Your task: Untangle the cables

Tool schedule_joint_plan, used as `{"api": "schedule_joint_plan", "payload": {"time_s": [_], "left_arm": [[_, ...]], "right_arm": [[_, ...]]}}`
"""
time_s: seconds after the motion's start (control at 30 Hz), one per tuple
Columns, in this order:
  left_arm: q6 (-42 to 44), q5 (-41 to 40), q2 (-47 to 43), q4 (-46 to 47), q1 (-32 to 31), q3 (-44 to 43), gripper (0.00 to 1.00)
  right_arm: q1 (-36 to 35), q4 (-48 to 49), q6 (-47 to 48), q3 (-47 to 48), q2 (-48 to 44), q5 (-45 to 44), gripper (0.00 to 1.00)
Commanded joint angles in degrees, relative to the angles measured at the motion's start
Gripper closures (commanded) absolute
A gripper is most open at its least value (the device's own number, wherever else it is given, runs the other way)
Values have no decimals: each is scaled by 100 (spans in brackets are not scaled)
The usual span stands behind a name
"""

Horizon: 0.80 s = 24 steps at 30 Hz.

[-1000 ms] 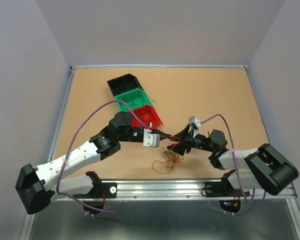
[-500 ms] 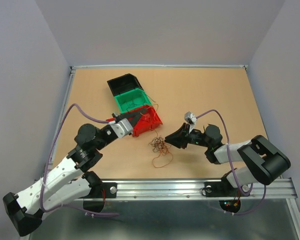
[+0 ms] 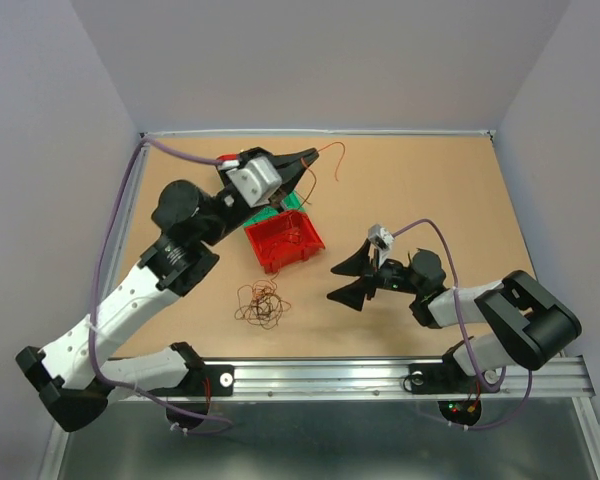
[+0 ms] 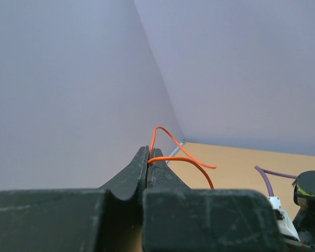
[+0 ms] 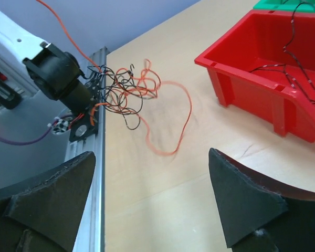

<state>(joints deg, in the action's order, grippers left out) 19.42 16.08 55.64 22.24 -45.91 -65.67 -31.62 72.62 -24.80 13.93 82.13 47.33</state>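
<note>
Counter [image 3: 430, 180]: the tan, matte board I work over, with a thin pale rim around it.
Back wall [image 3: 320, 60]: plain lavender-grey, rising from the counter's far edge.
Left wall [image 3: 40, 200]: the same colour, close beside me.
Right wall [image 3: 580, 140]: the same colour again.
Rail [image 3: 320, 376]: a silver metal strip along the counter's near edge.
Light: soft and even, casting only faint shadows.
</note>
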Motion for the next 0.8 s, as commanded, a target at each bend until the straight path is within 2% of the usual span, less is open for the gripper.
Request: {"api": "schedule_joint_plan", "payload": {"time_s": [0.0, 0.2, 0.27, 0.5, 0.6, 0.77], "left_arm": [[-255, 107, 526, -448, -23, -945, 100], [-26, -842, 931, -809, -23, -1852, 100], [-61, -651, 914, -870, -23, -1897, 100], [-623, 404, 765, -985, -190, -1695, 100], [-746, 484, 729, -985, -252, -1782, 100], [-843, 528, 694, -993, -269, -1914, 100]], "right_arm": [[-73, 1307, -306, -57, -109, 338, 6], [-90, 1325, -201, -93, -145, 259, 5], [-125, 1404, -210, -75, -101, 207, 3], [-196, 1615, -131, -40, 268, -952, 4], [-196, 1624, -34, 39, 461, -1628, 9], [-301, 1624, -16, 311, 883, -1955, 16]]}}
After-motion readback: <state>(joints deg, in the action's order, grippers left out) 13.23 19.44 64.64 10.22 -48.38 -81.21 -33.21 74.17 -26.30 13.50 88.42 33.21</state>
